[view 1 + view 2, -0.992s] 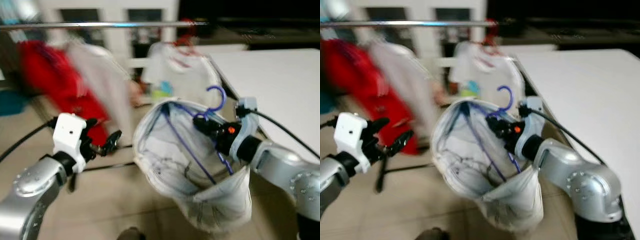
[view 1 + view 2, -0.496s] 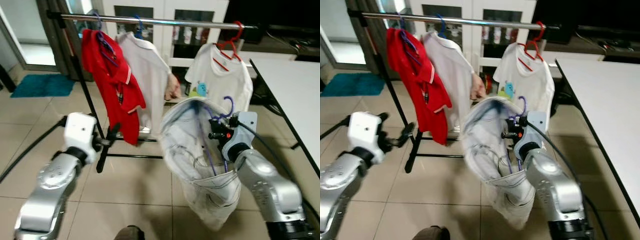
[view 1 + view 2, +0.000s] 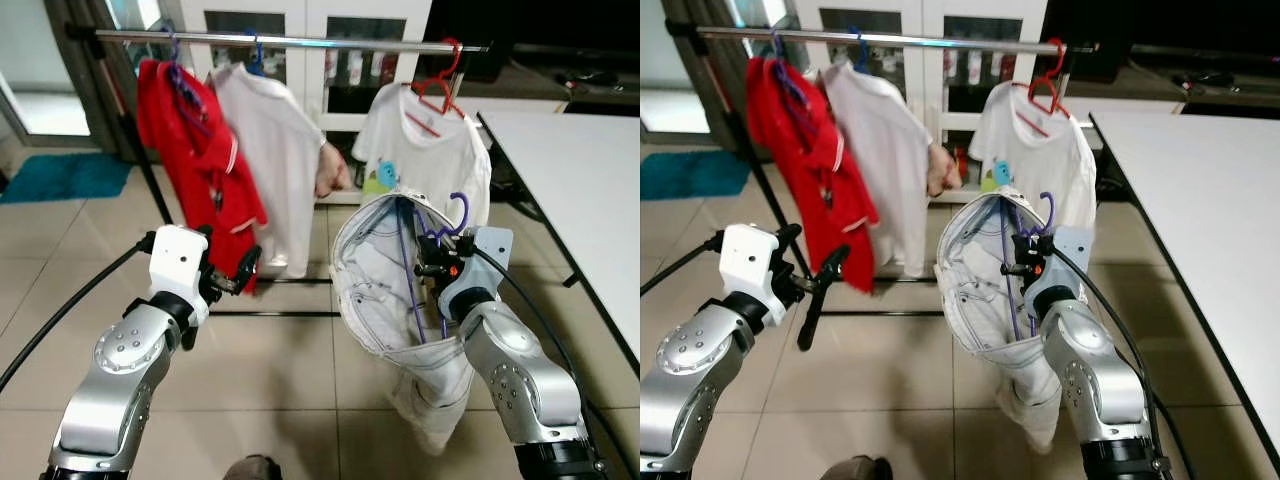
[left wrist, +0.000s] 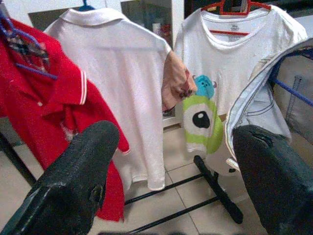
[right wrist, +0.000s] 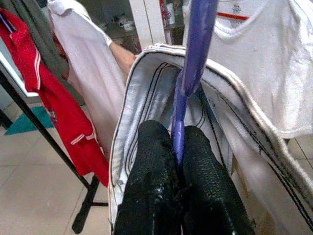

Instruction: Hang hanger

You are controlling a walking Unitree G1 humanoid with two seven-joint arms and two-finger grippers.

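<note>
Figure: Purple hanger carried toward the clothes rail.

The right gripper (image 3: pixel 1018 250) was clamped on the purple hanger (image 3: pixel 1045 215), which bore white trousers (image 3: pixel 980 290) and sat below the rail (image 3: pixel 890 40), in front of the white T-shirt (image 3: pixel 1035 150). The left gripper (image 3: pixel 232 275) was spread and empty. Judged best: lift the hook above the rail's bare stretch, then lower.

purple plastic hanger (image 3: pixel 455 215) | white denim garment with dark stitching (image 3: pixel 385 290) | red polo shirt, white-trimmed sleeve (image 3: pixel 195 165), upper left | plain white polo (image 3: pixel 275 150) | white tee (image 3: pixel 425 150) with green one-eyed cartoon print (image 4: pixel 200 115) | red hanger (image 3: pixel 440 85)
</note>
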